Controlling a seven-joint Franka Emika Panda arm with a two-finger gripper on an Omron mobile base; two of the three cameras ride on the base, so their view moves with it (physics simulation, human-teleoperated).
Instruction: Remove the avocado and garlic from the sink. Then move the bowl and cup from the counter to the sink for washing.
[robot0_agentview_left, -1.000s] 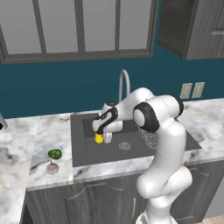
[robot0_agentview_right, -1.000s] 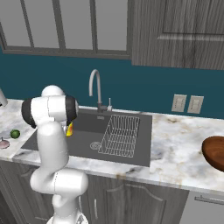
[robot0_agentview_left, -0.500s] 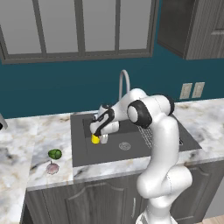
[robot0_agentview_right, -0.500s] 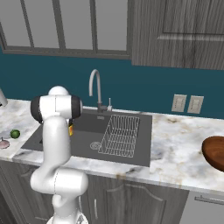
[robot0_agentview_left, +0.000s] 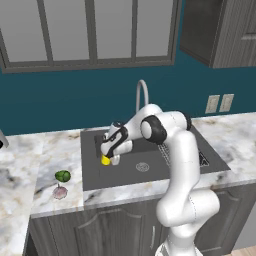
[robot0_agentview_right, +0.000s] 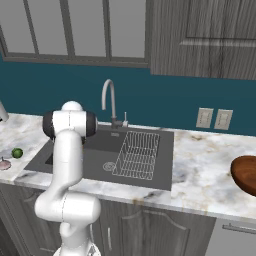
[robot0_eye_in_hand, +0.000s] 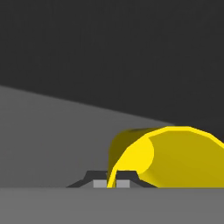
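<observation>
My gripper (robot0_agentview_left: 109, 158) is low in the left part of the dark-grey sink (robot0_agentview_left: 125, 176), shut on the wall of the small yellow cup (robot0_agentview_left: 105, 160). In the hand view the cup (robot0_eye_in_hand: 170, 157) lies tilted with its mouth showing, its rim pinched at the gripper (robot0_eye_in_hand: 112, 183) just above the sink floor. The green avocado (robot0_agentview_left: 62, 175) and the pale garlic (robot0_agentview_left: 60, 192) rest on the counter left of the sink, also seen as avocado (robot0_agentview_right: 17, 153) and garlic (robot0_agentview_right: 5, 164). The brown bowl (robot0_agentview_right: 246, 172) sits on the counter far right.
A curved steel faucet (robot0_agentview_left: 141, 92) stands behind the basin. A wire rack (robot0_agentview_right: 137, 155) fills the sink's right side, beside the round drain (robot0_agentview_left: 142, 166). Marble counter (robot0_agentview_right: 205, 165) runs on both sides; outlets (robot0_agentview_right: 214, 119) are on the teal wall.
The gripper has carried the cup a little to the left and lower into the sink. Avocado, garlic and bowl stayed in place.
</observation>
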